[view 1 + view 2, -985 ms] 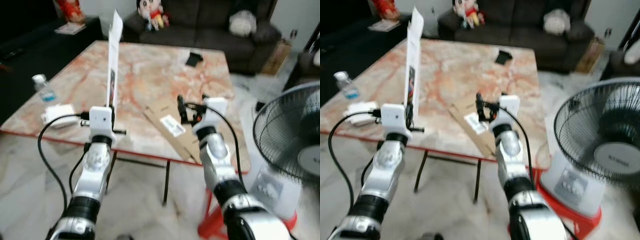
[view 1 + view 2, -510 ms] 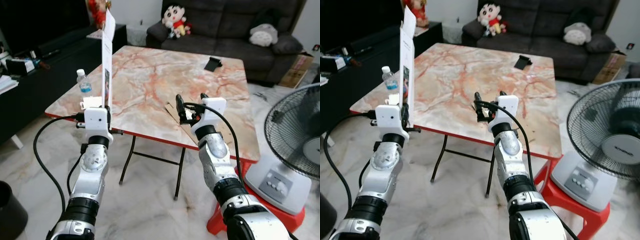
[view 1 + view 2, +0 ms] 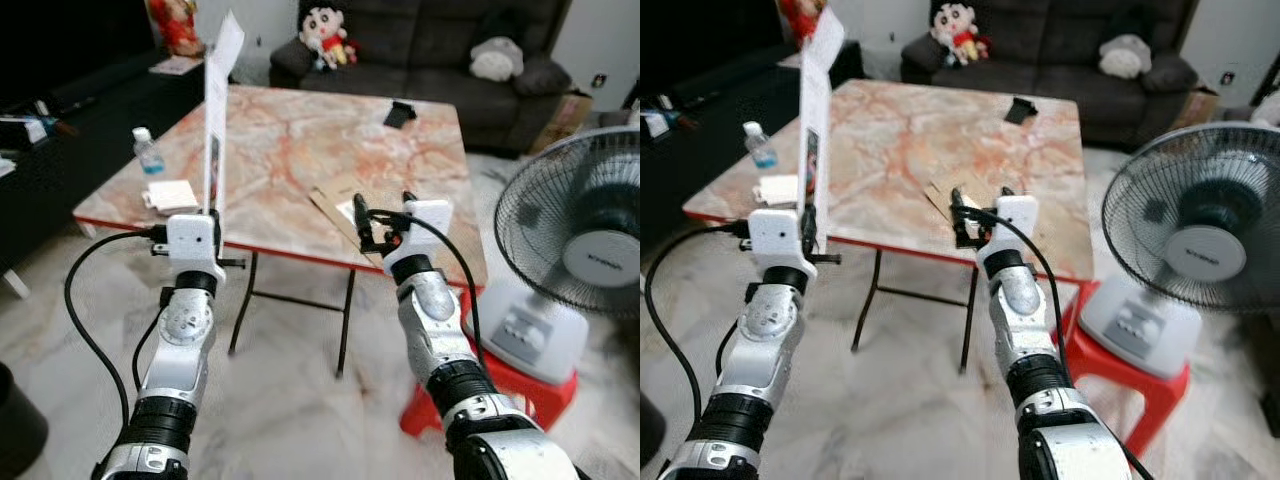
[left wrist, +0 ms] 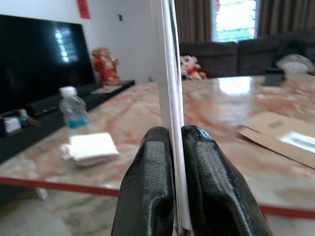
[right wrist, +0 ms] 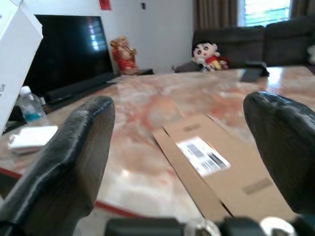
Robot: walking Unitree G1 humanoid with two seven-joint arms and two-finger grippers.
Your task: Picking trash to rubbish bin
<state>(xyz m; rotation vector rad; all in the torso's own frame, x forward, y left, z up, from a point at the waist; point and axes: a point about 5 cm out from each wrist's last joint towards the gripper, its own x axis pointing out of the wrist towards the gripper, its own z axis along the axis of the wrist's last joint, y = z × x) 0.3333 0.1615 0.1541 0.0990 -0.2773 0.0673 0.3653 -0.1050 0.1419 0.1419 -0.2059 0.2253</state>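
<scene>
My left gripper [image 3: 214, 203] is shut on a flat white card-like package [image 3: 219, 95], held upright on edge in front of the marble table [image 3: 300, 150]. In the left wrist view both black fingers [image 4: 147, 187] press the sheet [image 4: 167, 59] between them. My right gripper [image 3: 384, 214] is raised at the table's near edge, open and holding nothing; its fingers [image 5: 74, 152] stand wide apart. A flattened brown cardboard piece [image 3: 345, 205] with a white label lies on the table just beyond it. A dark round container [image 3: 15, 420] stands on the floor at the lower left.
On the table's left side are a small water bottle [image 3: 147, 152] and a white tissue pack [image 3: 172, 195]; a black object [image 3: 402, 113] lies at the far side. A standing fan [image 3: 580, 240] and a red stool [image 3: 470, 385] are close on the right. A dark sofa [image 3: 440, 40] is behind.
The whole picture has shifted, so the camera moved; the table now sits a little farther off. Both arms keep their pose, the left still gripping the white package.
</scene>
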